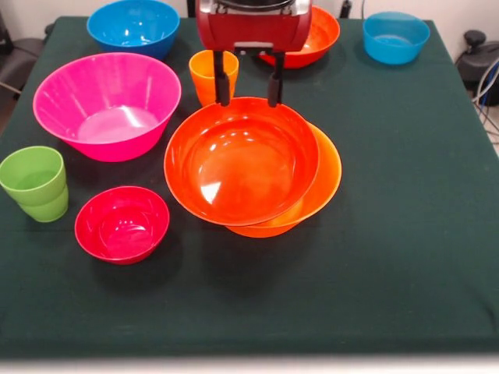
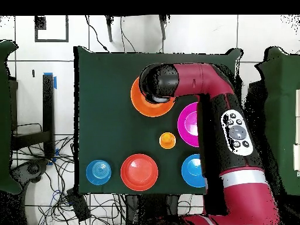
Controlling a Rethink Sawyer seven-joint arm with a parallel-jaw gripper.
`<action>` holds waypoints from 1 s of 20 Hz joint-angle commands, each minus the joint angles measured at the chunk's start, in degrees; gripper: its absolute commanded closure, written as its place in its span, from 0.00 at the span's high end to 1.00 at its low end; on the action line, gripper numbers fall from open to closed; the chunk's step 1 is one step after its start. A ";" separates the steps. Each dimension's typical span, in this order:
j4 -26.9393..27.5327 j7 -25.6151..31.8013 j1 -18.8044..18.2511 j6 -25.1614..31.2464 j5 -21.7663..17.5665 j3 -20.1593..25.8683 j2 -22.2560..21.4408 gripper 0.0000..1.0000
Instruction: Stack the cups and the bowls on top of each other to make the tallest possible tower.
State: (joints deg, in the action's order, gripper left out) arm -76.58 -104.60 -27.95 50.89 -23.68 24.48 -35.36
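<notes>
A red-orange bowl lies tilted inside the widest orange bowl at the table's middle; this pile is the tower. My gripper hangs over the bowl's far rim, open and empty, one finger on each side. An orange cup stands just behind the finger on the left of the front view. A pink bowl, a green cup and a crimson bowl are on the left. In the overhead view the arm covers the gripper and part of the tower.
A blue bowl, another red-orange bowl and a small blue bowl stand along the far edge. Dark green cloth covers the table. Cables lie on the floor beside it.
</notes>
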 commanded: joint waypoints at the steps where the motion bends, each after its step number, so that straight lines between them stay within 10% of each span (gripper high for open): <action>1: -1.35 4.84 -2.38 -2.61 -2.76 -0.25 6.53 1.00; 20: -10.68 -7.13 2.05 -1.55 -0.78 -5.07 -2.99 1.00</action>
State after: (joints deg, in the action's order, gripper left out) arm -80.48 -104.60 -29.27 50.89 -24.08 22.45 -35.43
